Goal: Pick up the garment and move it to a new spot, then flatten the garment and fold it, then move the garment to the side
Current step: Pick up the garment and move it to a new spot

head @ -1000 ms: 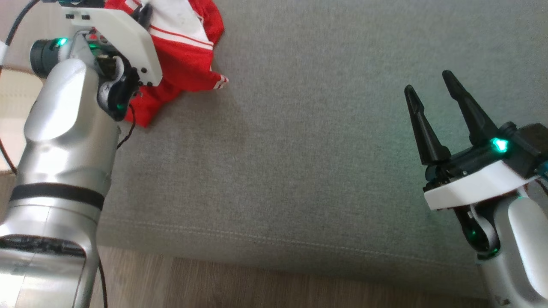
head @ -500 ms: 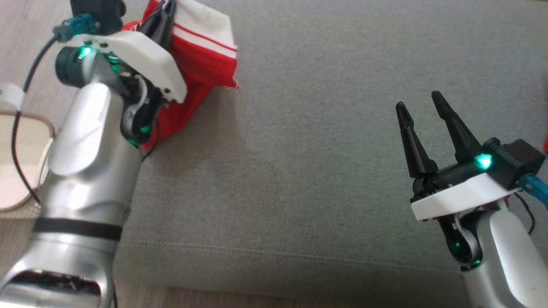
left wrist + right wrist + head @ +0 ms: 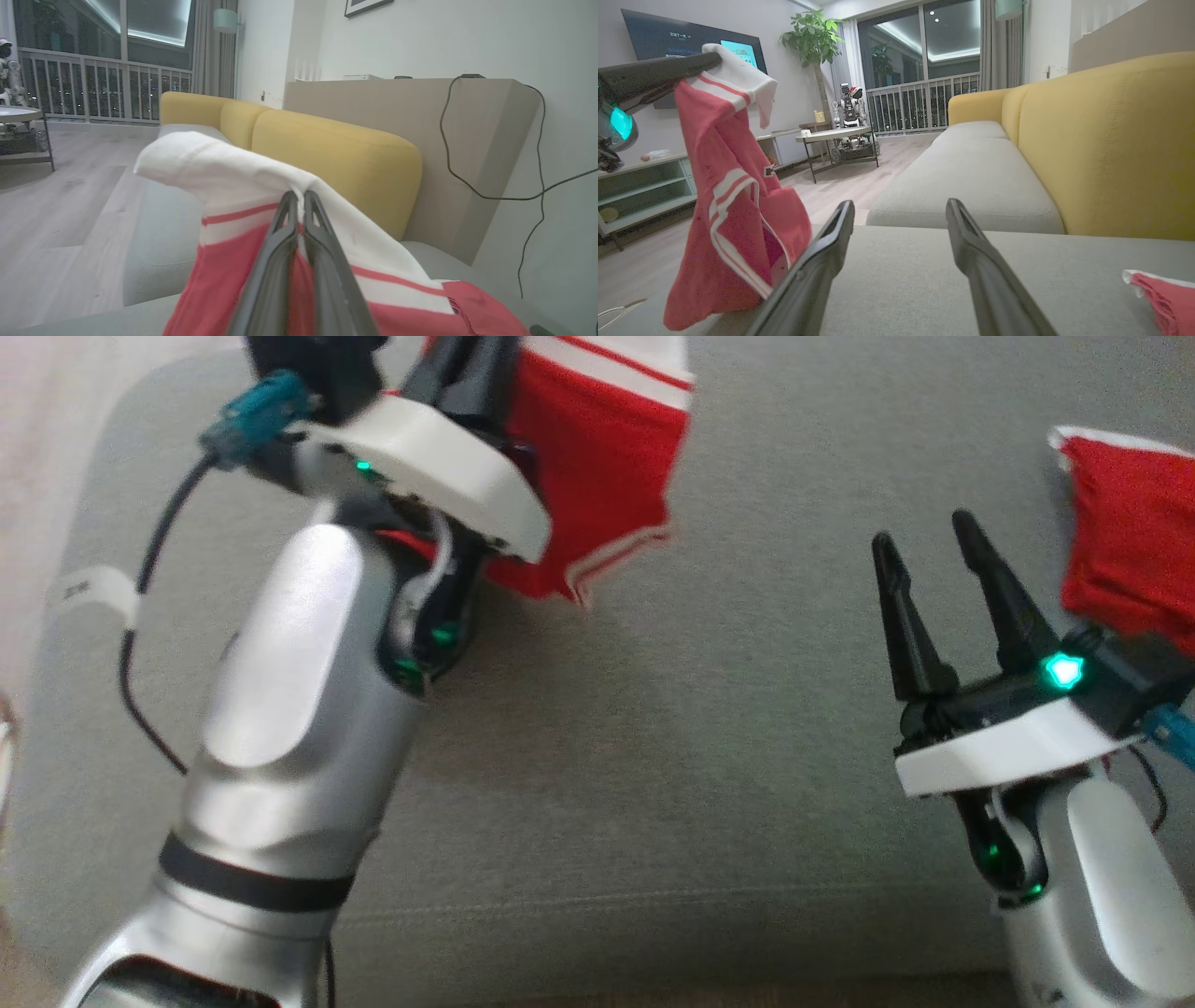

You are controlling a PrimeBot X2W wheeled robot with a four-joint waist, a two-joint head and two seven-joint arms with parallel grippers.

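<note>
A second red cloth (image 3: 1120, 551) lay at the grey seat's (image 3: 728, 728) right end, just beyond the right gripper (image 3: 922, 534); the yellow backrest (image 3: 1111, 140) rose behind the seat. Open seat stretched between the arms to its front edge. Over the seat's left part the raised left gripper (image 3: 297, 196) pinched the red-and-white garment (image 3: 597, 457), which hung down; the right gripper hovered low over the seat, fingers spread, empty.

Silver forearm (image 3: 299, 709), black band (image 3: 252, 887), white wrist plate (image 3: 439, 457); right gripper (image 3: 922, 527): long black fingers (image 3: 901, 616), green LED (image 3: 1062, 669); black cable (image 3: 149, 569).
</note>
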